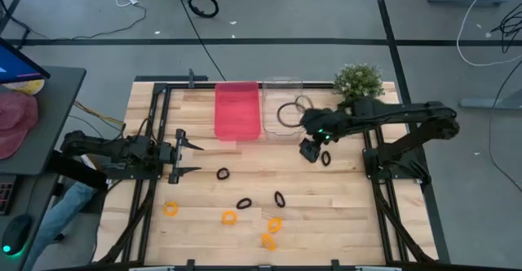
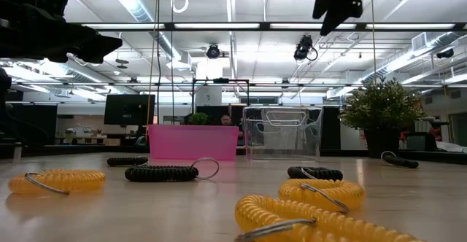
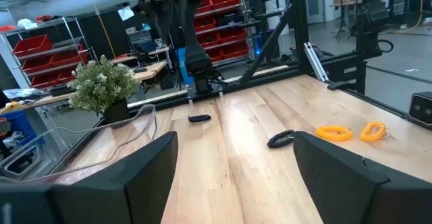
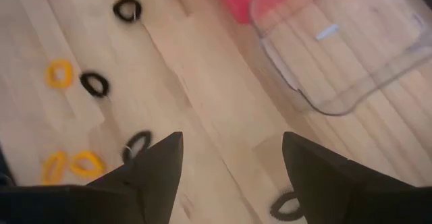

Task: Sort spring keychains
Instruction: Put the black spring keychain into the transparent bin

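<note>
Your wooden desk (image 1: 326, 206) carries a pink bin (image 1: 237, 110) and a clear bin (image 1: 283, 108) side by side at its far edge, beside a small plant (image 1: 358, 80). Four orange keychains (image 1: 229, 217) and three black ones (image 1: 244, 203) lie scattered near the front, with a fourth black keychain (image 1: 326, 158) just beside your right hand (image 1: 311, 148). That hand hovers near the clear bin, fingers spread and empty, while your left hand (image 1: 189, 158) waits at the desk's left side, also wide open and holding nothing.

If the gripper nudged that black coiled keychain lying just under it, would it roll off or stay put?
The black keychain near the right gripper lies flat on the table, so it would probably slide, not roll. Its coiled loop looks springy, likely flexing when pinched. Being so small, it is probably light.
</note>
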Robot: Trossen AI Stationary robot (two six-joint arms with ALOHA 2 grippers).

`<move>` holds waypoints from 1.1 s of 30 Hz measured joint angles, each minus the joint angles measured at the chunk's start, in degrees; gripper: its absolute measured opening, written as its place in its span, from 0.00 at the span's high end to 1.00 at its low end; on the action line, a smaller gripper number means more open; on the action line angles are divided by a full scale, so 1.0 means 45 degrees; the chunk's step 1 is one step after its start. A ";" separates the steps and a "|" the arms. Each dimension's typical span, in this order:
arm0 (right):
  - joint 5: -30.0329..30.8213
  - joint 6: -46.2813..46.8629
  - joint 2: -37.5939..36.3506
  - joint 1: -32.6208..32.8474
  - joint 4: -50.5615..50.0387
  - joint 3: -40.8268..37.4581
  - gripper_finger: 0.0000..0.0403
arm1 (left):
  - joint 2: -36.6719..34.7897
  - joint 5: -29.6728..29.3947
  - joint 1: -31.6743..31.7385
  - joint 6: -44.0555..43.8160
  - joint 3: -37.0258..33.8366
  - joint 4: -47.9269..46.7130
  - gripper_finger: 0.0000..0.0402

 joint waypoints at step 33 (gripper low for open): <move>0.1164 0.9995 0.0653 0.0052 -0.2692 -0.1161 0.36 | 0.0001 0.0000 0.0000 0.0000 0.0005 -0.0002 0.26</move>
